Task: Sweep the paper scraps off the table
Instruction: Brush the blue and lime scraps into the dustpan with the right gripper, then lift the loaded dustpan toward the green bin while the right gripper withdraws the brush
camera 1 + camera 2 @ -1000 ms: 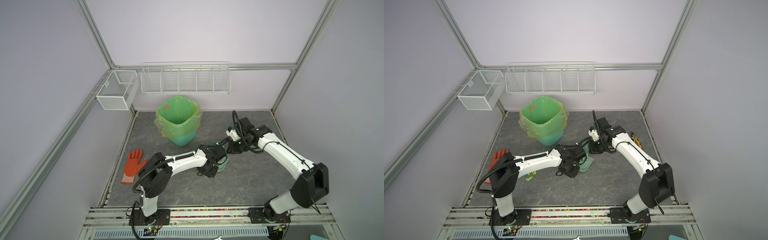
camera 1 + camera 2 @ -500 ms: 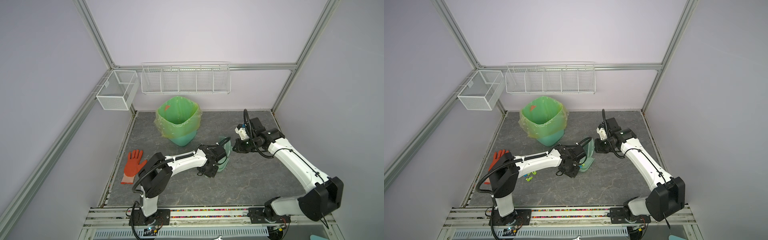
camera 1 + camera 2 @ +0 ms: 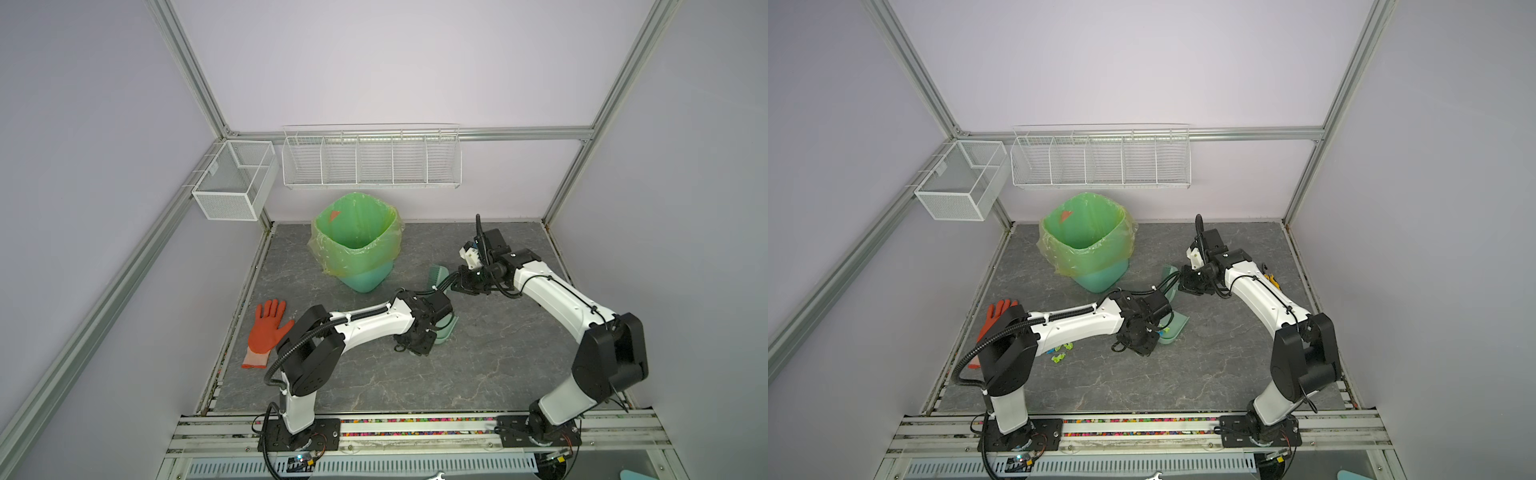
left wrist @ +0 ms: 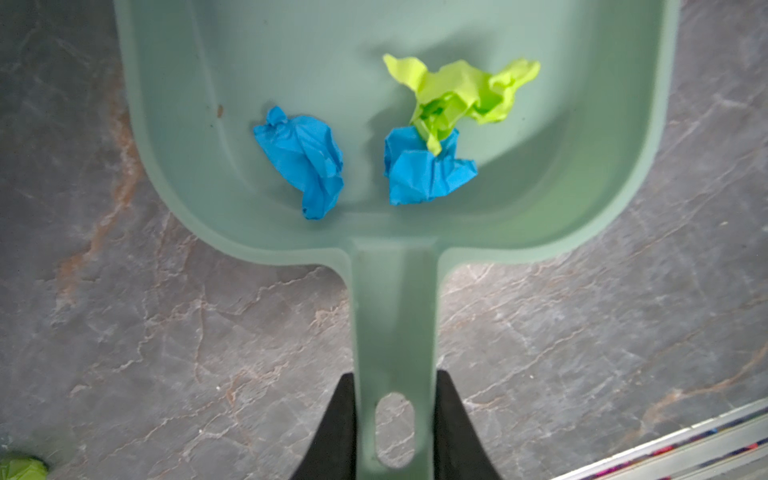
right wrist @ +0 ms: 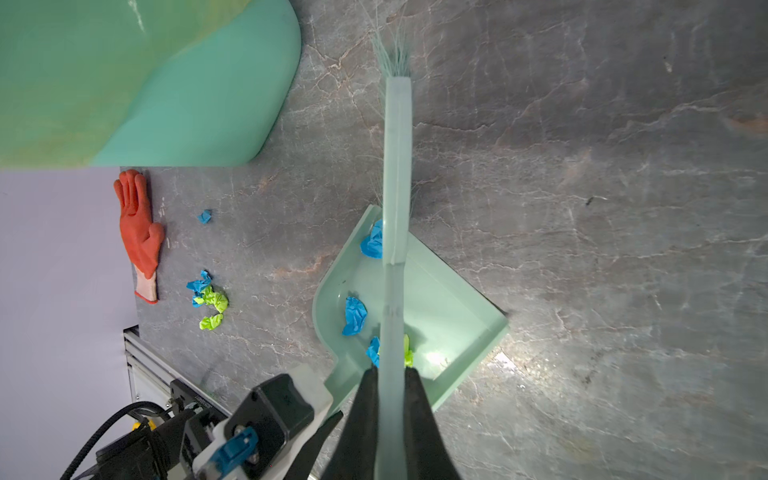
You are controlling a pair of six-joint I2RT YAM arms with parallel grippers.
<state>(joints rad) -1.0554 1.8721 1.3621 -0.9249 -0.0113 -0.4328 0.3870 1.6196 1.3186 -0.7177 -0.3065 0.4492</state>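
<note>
My left gripper (image 4: 394, 376) is shut on the handle of a pale green dustpan (image 4: 291, 62), which rests on the table (image 3: 498, 365). In the pan lie paper scraps: two blue (image 4: 305, 160) and one lime green (image 4: 461, 89). My right gripper (image 5: 390, 372) is shut on the handle of a pale green brush (image 5: 397, 166), held above the pan with its bristles past the pan's lip. Another blue scrap (image 5: 372, 245) sits at that lip. More scraps (image 5: 208, 297) lie in a cluster on the table under my left arm, also showing in a top view (image 3: 1061, 353).
A green-lined bin (image 3: 357, 245) stands at the back of the table, to the left of the brush head (image 3: 436, 276). An orange-red glove (image 3: 266, 328) lies at the left edge. A lone blue scrap (image 5: 204, 216) lies near it. Wire baskets (image 3: 372, 160) hang on the back wall.
My right gripper swung out to the right with the brush, then came back left toward the pan. The left arm and the dustpan have stayed still.
</note>
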